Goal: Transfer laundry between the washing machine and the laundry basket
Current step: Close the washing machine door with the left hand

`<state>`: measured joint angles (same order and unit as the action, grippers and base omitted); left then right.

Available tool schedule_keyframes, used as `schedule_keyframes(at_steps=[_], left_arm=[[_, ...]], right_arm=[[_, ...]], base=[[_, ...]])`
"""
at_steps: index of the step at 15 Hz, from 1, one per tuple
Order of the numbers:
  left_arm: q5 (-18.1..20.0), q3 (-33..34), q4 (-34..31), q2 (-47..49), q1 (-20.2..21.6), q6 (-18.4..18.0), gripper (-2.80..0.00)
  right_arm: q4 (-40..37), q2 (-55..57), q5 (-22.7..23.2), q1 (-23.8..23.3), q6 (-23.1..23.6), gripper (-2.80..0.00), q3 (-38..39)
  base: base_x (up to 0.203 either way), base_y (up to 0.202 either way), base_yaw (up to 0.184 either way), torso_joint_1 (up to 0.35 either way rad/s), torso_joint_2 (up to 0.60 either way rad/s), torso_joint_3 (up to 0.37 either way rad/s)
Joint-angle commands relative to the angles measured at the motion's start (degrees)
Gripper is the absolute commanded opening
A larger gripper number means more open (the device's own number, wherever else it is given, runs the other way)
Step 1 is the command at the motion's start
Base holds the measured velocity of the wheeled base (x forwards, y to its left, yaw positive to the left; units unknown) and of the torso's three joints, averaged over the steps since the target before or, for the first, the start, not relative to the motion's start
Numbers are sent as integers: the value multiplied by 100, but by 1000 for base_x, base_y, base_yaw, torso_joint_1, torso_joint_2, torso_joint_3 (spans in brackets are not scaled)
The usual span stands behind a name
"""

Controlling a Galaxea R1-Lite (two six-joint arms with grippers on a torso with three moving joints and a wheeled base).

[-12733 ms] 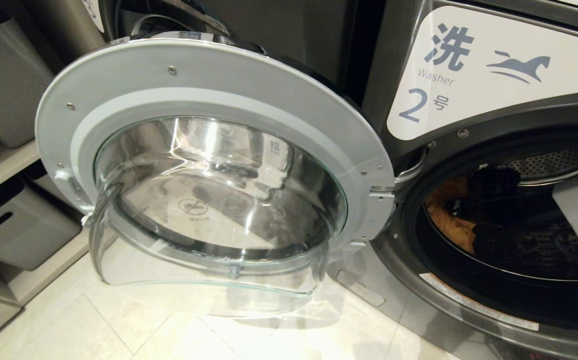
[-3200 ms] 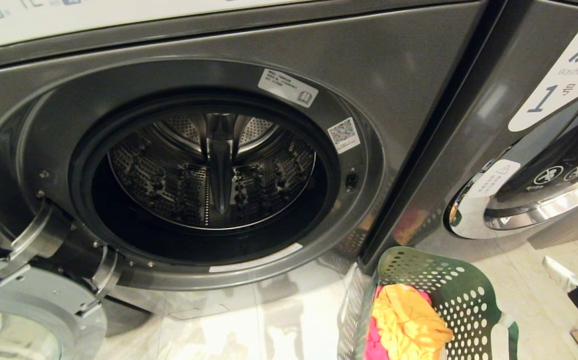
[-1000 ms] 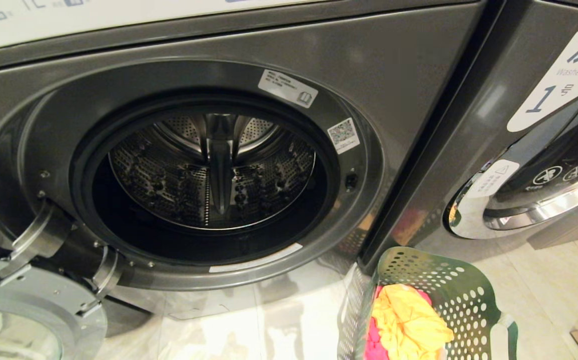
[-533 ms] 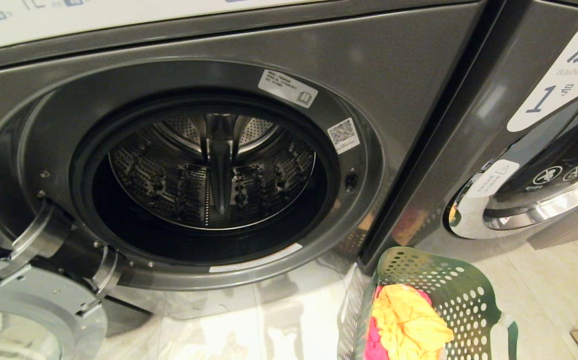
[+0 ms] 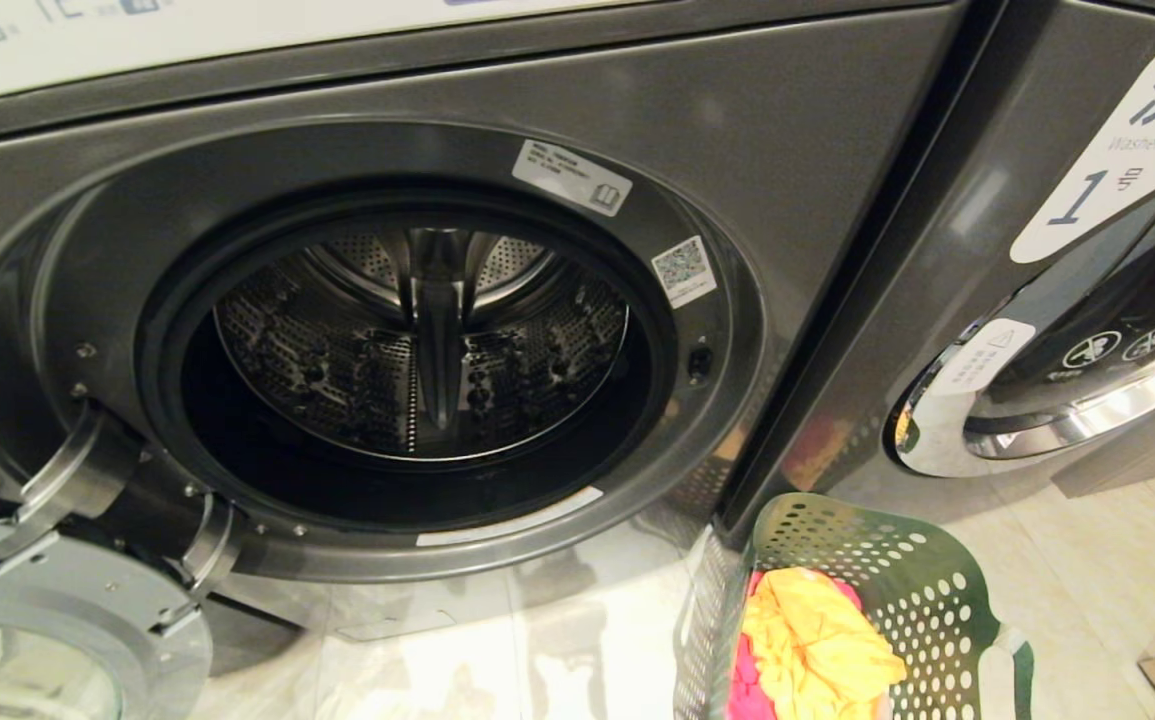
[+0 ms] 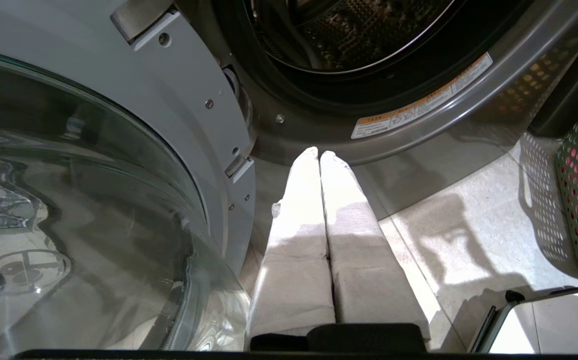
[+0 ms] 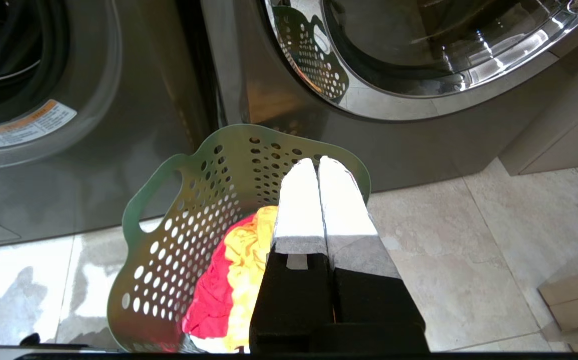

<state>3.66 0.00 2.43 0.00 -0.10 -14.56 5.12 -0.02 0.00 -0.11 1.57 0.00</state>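
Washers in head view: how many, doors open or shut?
2. The washing machine fills the left and centre, door swung open at lower left, drum with no cloth in sight. The washer labelled 1 at right, door shut. Others may lie outside the frame.

Head view: open door (image 5: 57, 640) of washing machine (image 5: 437, 110) cut off at 8 o'clock corner, only upper rim and hinge showing. Laundry basket (image 5: 897, 580) cut by bottom edge at 5 o'clock; laundry (image 5: 817, 650) inside partly hidden by basket wall, white garment barely visible. Neighbouring washer (image 5: 1067, 300) cut by right edge at 3 o'clock. Sticker print (image 5: 571, 177) too small to read. Neither arm in head view.
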Motion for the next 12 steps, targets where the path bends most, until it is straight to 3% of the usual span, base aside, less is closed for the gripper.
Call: schedule_keyframes(at_steps=[1,4,9,12], left_arm=[[3,9,4,0,1,-12,-280],[3,9,4,0,1,-12,-280],[3,9,4,0,1,-12,-280],[3,9,4,0,1,-12,-280]], right_arm=[[7,10,0,-5,18,-280,193],[-2,11,-9,-5,-20,-280,193],[-2,4,-9,-4,-36,-280,193],[0,2,-9,2,-43,-280,193]], base=[[0,0,0,0,0,0],[2,-8,124,4,0,1],[1,-10,195,2,3,4],[0,-4,54,2,2,2]])
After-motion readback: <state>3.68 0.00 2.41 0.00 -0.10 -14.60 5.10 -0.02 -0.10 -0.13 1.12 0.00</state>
